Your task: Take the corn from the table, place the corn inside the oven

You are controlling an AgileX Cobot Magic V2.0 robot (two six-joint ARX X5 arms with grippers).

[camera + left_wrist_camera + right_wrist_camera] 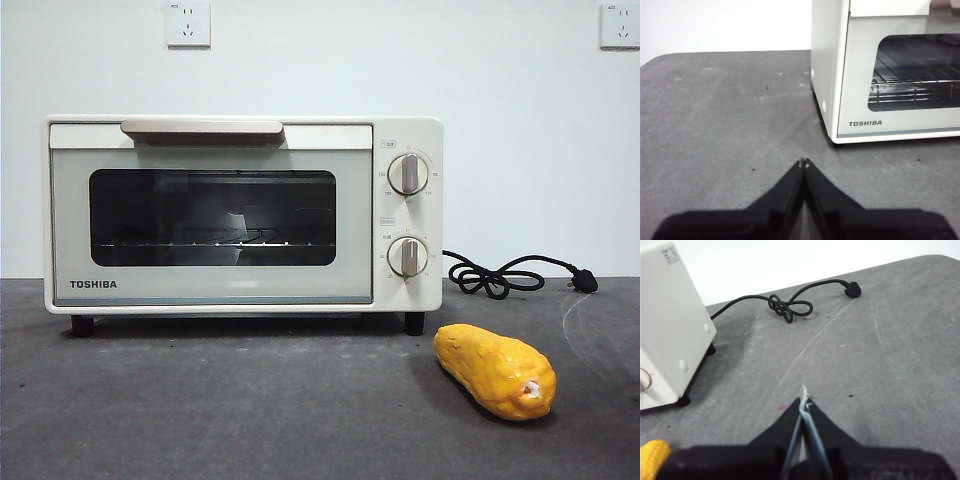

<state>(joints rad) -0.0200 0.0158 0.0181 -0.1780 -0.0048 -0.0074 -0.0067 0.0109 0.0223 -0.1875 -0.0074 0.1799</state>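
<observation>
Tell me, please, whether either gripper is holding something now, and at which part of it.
Nothing is held. The left gripper and right gripper are both shut on nothing, above the table. The corn lies untouched before the oven.

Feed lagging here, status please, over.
Left gripper and right gripper shut, empty. Corn on table by oven. Oven door closed.
</observation>
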